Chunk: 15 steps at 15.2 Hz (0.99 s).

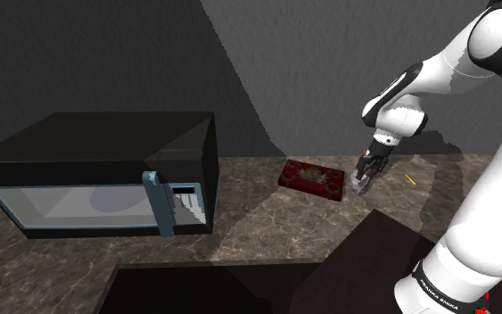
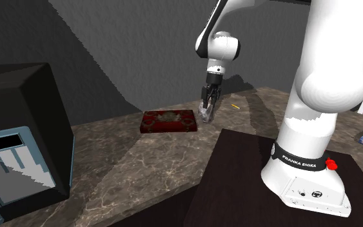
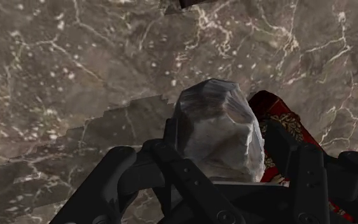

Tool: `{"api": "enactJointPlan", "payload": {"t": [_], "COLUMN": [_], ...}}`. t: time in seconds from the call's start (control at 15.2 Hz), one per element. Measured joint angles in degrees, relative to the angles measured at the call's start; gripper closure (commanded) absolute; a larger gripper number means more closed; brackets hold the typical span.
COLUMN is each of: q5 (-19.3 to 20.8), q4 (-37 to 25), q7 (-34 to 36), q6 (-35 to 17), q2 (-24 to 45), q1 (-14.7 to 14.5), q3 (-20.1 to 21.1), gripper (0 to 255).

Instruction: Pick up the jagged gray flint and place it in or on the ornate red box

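Grasping is judged complete: the grey flint is clenched between the jaws of the gripper, just beside the red box near the back edge of the countertop; placement on the box is outstanding.

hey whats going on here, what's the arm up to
The white arm's black gripper is shut on a jagged gray stone, holding it down near the dark marbled counter. The ornate red box lies flat right beside the gripper, and the stone is not in or on it yet. A black microwave stands farther along the counter.
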<state>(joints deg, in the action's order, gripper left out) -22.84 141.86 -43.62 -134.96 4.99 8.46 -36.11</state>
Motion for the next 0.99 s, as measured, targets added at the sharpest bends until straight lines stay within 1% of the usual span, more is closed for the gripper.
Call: {"api": "enactJointPlan", "payload": {"t": [0.33, 0.79, 0.99], "q5": [5.01, 10.25, 11.67], "q4": [-0.18, -1.53, -2.59], "q7": [4.28, 8.89, 10.33], "q6": [3.02, 7.82, 9.94], "q2": [-4.63, -9.88, -11.42], "q1": [-0.21, 0.24, 0.44], "q3": [-0.69, -0.64, -0.44], "gripper": [255, 255, 255]}}
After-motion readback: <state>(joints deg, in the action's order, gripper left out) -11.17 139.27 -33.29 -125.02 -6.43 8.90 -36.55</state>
